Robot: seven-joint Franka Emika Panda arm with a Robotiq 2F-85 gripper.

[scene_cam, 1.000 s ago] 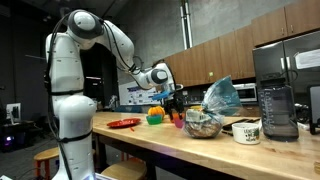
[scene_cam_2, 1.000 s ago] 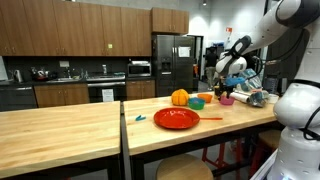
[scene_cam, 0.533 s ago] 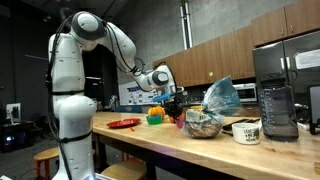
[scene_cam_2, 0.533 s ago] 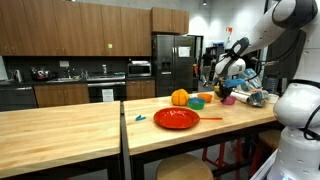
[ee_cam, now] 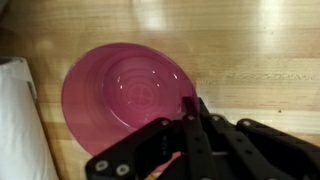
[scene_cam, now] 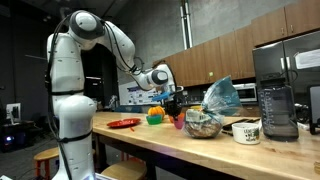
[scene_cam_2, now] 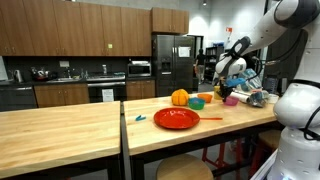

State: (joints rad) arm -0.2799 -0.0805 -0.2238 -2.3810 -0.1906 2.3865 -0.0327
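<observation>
A magenta bowl (ee_cam: 125, 90) fills the wrist view from above, standing on the wooden counter (ee_cam: 260, 50). My gripper (ee_cam: 190, 103) hangs at the bowl's right rim with its dark fingers pressed together and a sliver of pink rim pinched between the tips. In both exterior views the gripper (scene_cam: 177, 103) (scene_cam_2: 226, 88) points down over the small pink bowl (scene_cam: 178, 119) (scene_cam_2: 228, 100), in the middle of the clutter on the counter.
An orange pumpkin (scene_cam_2: 180, 97) (scene_cam: 155, 113) and a red plate (scene_cam_2: 176, 118) (scene_cam: 124, 123) lie beside the bowl. A see-through plastic bag with things in it (scene_cam: 208, 118), a mug (scene_cam: 246, 131) and a see-through water bottle (scene_cam: 277, 110) stand further along. A white object (ee_cam: 15, 120) lies left of the magenta bowl.
The arm has hardly moved. The fingers have come together at the bowl's rim.
</observation>
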